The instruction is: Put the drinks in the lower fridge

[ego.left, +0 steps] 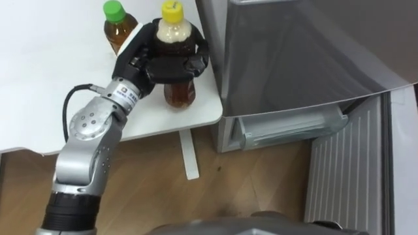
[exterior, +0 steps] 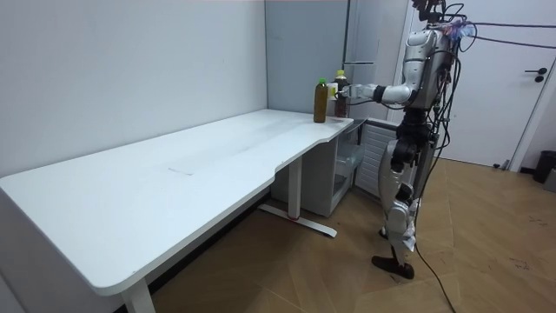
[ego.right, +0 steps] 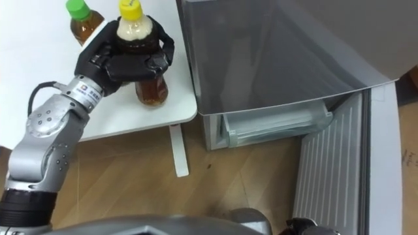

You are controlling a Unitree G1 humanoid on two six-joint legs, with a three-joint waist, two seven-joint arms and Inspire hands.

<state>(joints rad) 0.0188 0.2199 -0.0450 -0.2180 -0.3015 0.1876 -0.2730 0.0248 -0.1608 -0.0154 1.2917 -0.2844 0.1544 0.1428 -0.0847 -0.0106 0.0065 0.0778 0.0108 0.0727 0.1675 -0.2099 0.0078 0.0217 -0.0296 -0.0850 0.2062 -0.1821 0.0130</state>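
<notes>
Upper left of the eye views: white table (ego.left: 39, 78), rounded at its right corner, carried on a white leg (ego.left: 188, 153) above wood-plank floor (ego.left: 163, 196). In the room view the table runs long beside a grey wall, and the robot stands upright at its far end next to the fridge.

Top left, on the table: green-capped bottle (ego.left: 119, 27) of brown drink, upright, free of the hand.

Just right of it: yellow-capped bottle (ego.left: 177, 91), upright, near the table's corner edge. The left hand (ego.left: 160, 64) is wrapped around its middle, fingers and thumb curled about the body; cap above and base below stay visible.

Right of the table: grey fridge (ego.left: 294, 59), a narrow gap between its side and the table edge.

Centre right, below the fridge body: lower drawer (ego.left: 294, 130), pulled open, its clear bin showing.

Lower right: ribbed grey panel (ego.left: 346, 176). Bare floor lies between table leg and drawer.
</notes>
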